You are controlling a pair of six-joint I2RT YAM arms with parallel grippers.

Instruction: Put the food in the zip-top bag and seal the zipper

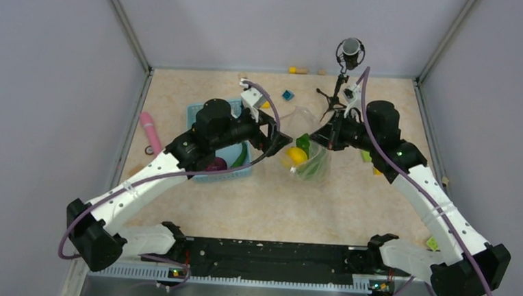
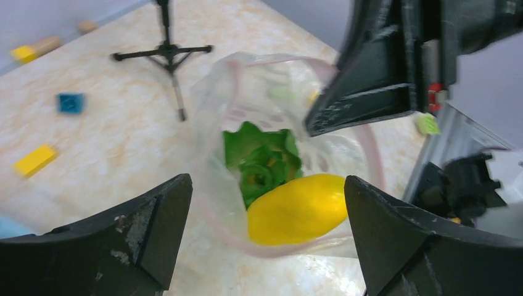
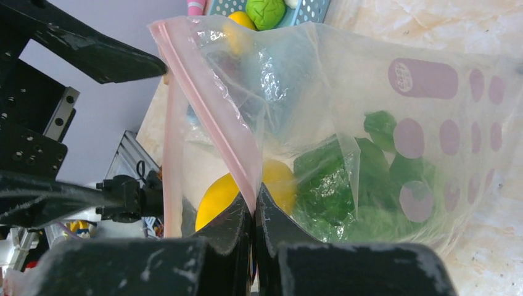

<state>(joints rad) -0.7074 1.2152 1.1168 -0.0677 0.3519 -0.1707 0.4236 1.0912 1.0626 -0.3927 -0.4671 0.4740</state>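
The left gripper (image 2: 266, 185) hangs with its jaws spread wide and empty over the mouth of the zip-top bag (image 3: 308, 74). Inside the bag lie the lettuce (image 2: 262, 157) and the yellow citrus (image 2: 296, 209). On the right, the right gripper (image 3: 254, 203) pinches the pink zipper (image 3: 210, 117).

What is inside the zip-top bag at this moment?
The zip-top bag holds a yellow citrus and leafy green lettuce. Whatever may lie beneath them is covered by those pieces and the crinkled plastic.
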